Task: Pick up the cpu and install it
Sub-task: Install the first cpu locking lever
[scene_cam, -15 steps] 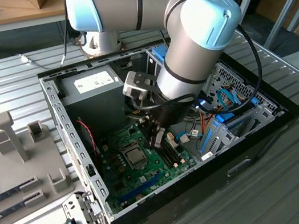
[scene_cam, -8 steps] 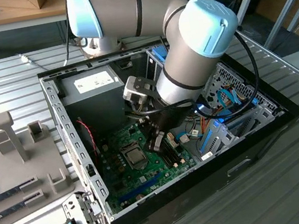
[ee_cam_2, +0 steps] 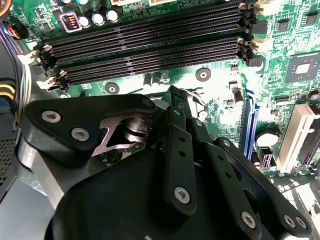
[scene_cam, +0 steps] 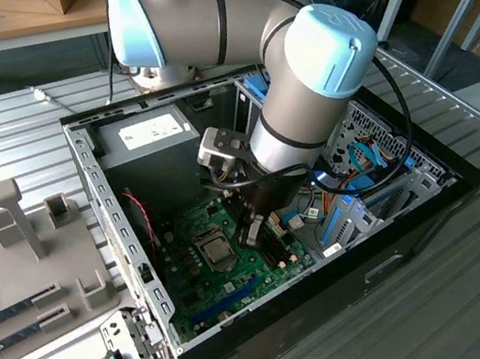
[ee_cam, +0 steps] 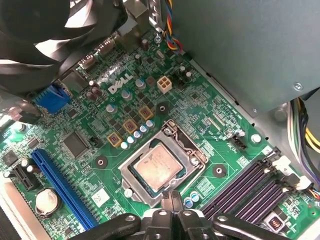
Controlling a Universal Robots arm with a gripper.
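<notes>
While poised just beside the cpu [ee_cam: 161,169], already seated in its socket [ee_cam: 162,167] on the motherboard [ee_cam: 210,112], gripper [ee_cam: 171,200] pressed together, holding nothing. Could scrape the metal lid or snag the socket frame if lowered off-centre; bent pins likely.

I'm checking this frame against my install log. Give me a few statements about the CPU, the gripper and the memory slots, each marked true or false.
1. The silvery square cpu lies in the metal-framed socket on the green motherboard. True.
2. The black gripper holds the cpu up above the case. False: its fingers are together with nothing between them, beside the socket.
3. The long black memory slots in the second wrist view have no sticks in them. True.
4. The open black computer case stands upright on the table. False: it lies on its side, opening upward.
5. The grey power-supply box sits outside the case. False: it is inside.
</notes>
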